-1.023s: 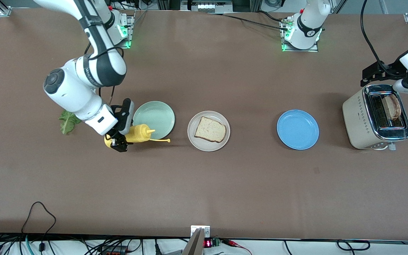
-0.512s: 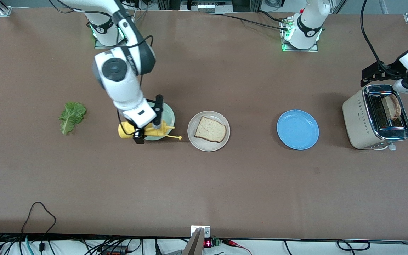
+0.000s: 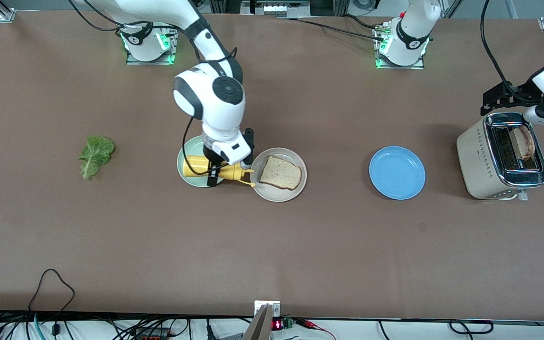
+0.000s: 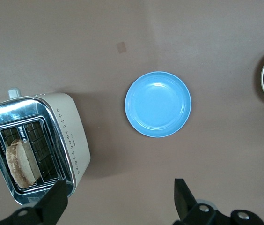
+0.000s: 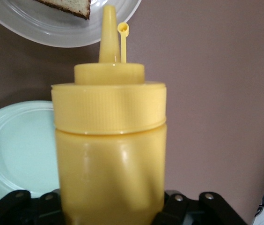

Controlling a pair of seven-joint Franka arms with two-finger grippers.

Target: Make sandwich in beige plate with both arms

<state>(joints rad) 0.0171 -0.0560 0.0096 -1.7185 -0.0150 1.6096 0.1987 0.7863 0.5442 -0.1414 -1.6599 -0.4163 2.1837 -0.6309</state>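
The right gripper (image 3: 215,171) is holding a yellow squeeze bottle (image 3: 211,167) on its side in the air, its fingers closing partly around the bottle's body; the bottle is hanging over the mint-green plate (image 3: 188,158), and its nozzle is pointing toward the beige plate (image 3: 278,194), with the tip reaching just over that plate's rim; in the right wrist view the small cap is hanging open beside the nozzle. One slice of bread (image 3: 280,172) is lying flat in the beige plate, which is sitting in the middle of the table, between the mint-green plate and the blue plate (image 3: 397,173). A lettuce leaf (image 3: 95,155) is lying on the table toward the right arm's end. The left gripper (image 4: 120,199) is waiting over the table beside the toaster (image 3: 501,156), its fingers spreading wide and holding nothing; a second bread slice (image 3: 522,141) is standing in a toaster slot.
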